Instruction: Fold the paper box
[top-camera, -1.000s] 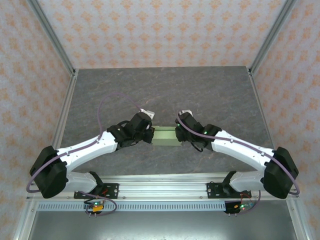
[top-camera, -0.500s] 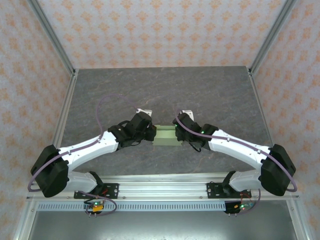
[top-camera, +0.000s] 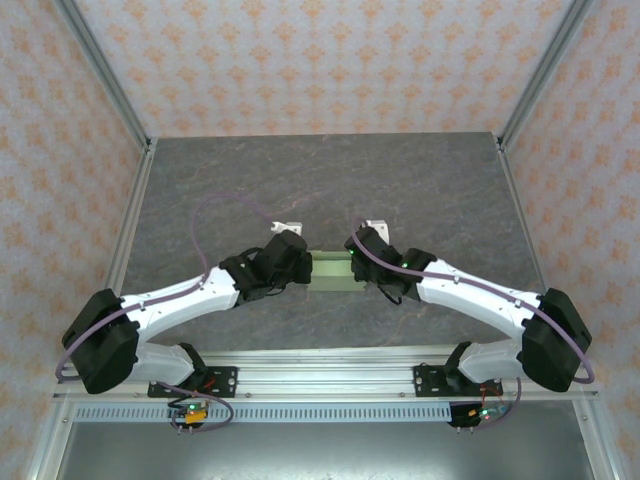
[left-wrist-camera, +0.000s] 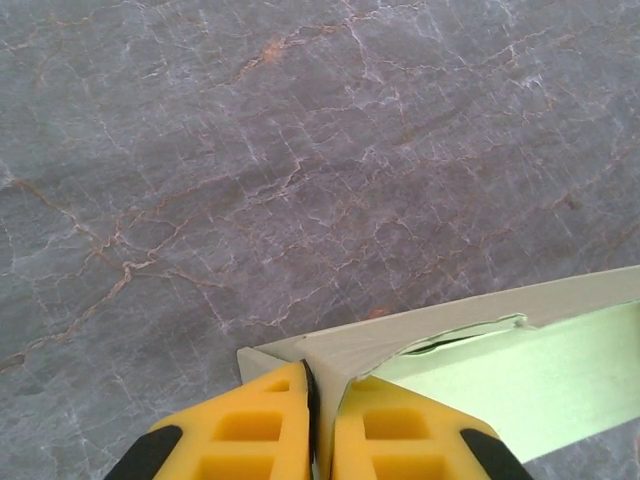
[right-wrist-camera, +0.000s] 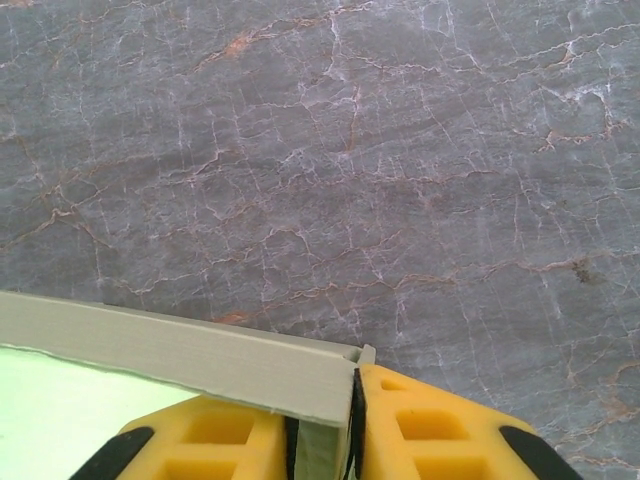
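1. Since a second ago both my wrists have edged inward, the left one most, and the paper box (top-camera: 332, 272) between them now looks shorter from side to side.
2. Nearest to me, my two bases sit on the metal rail (top-camera: 330, 380) at the desk's near edge. Both arms reach forward and inward, each with a purple cable (top-camera: 215, 215) looped over it.
3. My left fingers (left-wrist-camera: 305, 390) are clenched on the box's left end, the yellow pads almost together with the thin card wall pinched between them at a corner.
4. My right fingers (right-wrist-camera: 372, 392) are clenched on the right end in the same way, with an upright wall of pale card caught between the pads just by the corner.
5. The paper box sits between my two sets of fingers, about midway across the desk and in its nearer half. Its long walls stand up, light green inside and greyer outside. On the left wrist view an inner flap gapes slightly from the far wall. I cannot tell whether its base touches the desk.
6. Beyond it, the grey veined desk (top-camera: 330, 180) runs back to the patterned walls (top-camera: 330, 60).
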